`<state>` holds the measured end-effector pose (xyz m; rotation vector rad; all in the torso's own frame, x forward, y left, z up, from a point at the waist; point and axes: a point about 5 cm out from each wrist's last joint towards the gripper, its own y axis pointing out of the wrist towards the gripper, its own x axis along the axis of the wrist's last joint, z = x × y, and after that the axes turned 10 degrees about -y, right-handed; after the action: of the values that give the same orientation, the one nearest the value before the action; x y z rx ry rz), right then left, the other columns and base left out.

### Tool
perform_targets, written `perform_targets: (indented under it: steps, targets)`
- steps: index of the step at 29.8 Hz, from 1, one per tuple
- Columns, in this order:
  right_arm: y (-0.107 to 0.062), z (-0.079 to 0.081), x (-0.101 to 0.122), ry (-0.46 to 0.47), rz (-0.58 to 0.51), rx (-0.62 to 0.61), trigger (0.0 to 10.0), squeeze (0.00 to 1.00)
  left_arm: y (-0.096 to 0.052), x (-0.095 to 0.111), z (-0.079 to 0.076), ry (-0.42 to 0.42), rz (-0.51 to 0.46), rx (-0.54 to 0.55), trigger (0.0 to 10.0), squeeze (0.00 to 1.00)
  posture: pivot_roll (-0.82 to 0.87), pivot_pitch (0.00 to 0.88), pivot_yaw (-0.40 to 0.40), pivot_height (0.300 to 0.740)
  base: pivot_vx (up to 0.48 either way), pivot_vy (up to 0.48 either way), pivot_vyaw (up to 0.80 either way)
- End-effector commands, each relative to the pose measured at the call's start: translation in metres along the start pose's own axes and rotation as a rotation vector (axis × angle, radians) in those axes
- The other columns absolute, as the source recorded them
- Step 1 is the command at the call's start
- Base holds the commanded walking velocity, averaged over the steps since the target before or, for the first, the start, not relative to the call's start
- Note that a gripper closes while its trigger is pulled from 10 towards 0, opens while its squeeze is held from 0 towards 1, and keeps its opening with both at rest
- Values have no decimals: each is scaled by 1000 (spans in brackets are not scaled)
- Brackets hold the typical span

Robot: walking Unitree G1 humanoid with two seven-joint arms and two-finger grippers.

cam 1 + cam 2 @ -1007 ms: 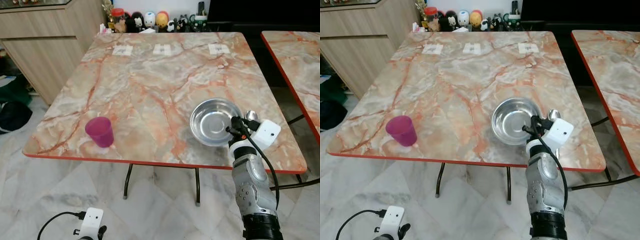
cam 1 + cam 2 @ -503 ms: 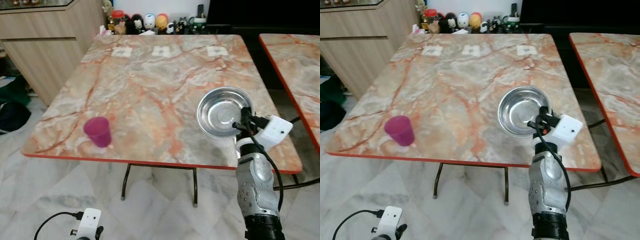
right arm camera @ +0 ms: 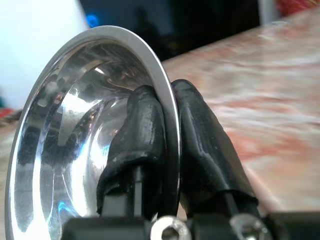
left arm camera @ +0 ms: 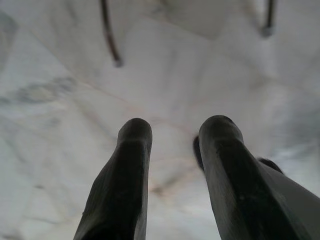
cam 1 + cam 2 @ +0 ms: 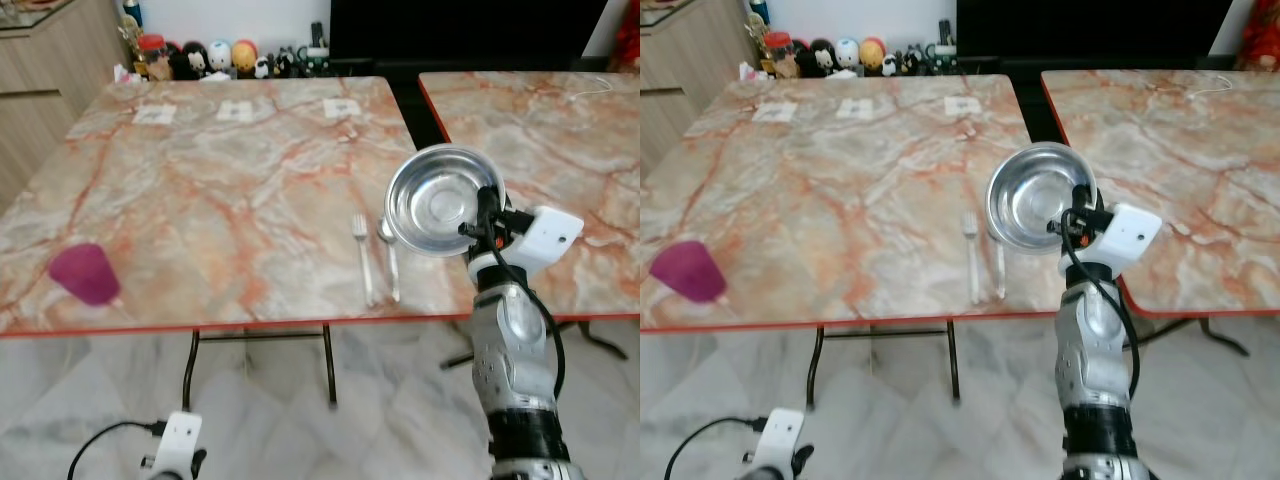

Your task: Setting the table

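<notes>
We've lifted the steel bowl (image 5: 437, 198) off the table (image 5: 200, 190) — right gripper (image 3: 167, 125) clamped on its rim, centre-right — clear of fork (image 5: 363, 255) and spoon (image 5: 390, 260).

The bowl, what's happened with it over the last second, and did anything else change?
The right gripper, pinching the bowl by its rim, lifted it off the table and tipped it a little. That uncovered the fork and spoon. The camera swung right. The purple cup stayed put; the left gripper stays low, open.
</notes>
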<state>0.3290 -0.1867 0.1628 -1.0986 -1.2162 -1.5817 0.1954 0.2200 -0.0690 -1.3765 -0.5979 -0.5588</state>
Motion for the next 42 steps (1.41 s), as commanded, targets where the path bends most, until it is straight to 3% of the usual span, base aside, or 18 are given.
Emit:
perform_targets:
  steps: [1,8,26,35,42]
  targets:
    - [3,1,7,-5,-33,-3,10000,0,-2,-7,4,6,33,10,10000,0,-90,81,29,740,0,-458,0]
    - [1,-8,4,-26,-17,-51,10000,0,-2,-8,7,21,39,5,10000,0,-99,89,46,740,0,-452,0]
    - [0,-11,1,-29,-9,-72,10000,0,-2,-8,9,24,45,5,10000,0,-99,83,45,740,0,-433,0]
    - [1,-4,0,-19,-6,-66,10000,0,-3,-11,8,28,49,1,10000,0,-108,58,55,740,27,-422,0]
    - [-1,-8,-3,-26,2,-77,10000,0,-2,-8,8,24,39,16,10000,0,-111,35,59,740,0,-80,0]
